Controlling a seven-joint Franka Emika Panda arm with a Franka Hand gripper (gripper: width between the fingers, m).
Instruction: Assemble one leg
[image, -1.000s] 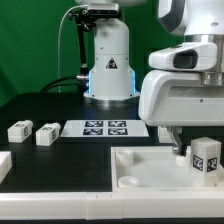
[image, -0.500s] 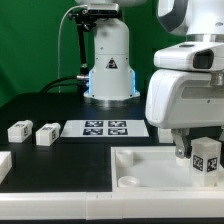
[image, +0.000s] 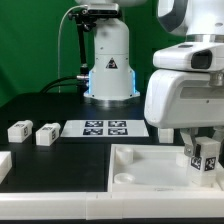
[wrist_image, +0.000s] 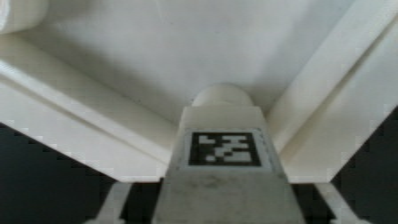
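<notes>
Leg in my grip, standing in the tabletop's corner.

Off to the exterior view's left, well away from my gripper (image: 205, 150), two spare legs (image: 33, 132) lie on the table; between us is the marker board (image: 107, 127). My fingers pinch the leg (wrist_image: 222, 140) by its flat sides, tag outward. It looks light, rigid and smooth, so I'd hold firmly near its upper end, above the tabletop (image: 150, 170).

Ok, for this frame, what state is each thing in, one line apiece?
Gripper: shut on the small white tagged plastic leg, its fingers either side of it.
Small white tagged plastic leg: held upright in the tabletop's corner.
Large white tray-like tabletop: flat on the table.
Two small white tagged blocks: lying loose beside the marker board.
</notes>
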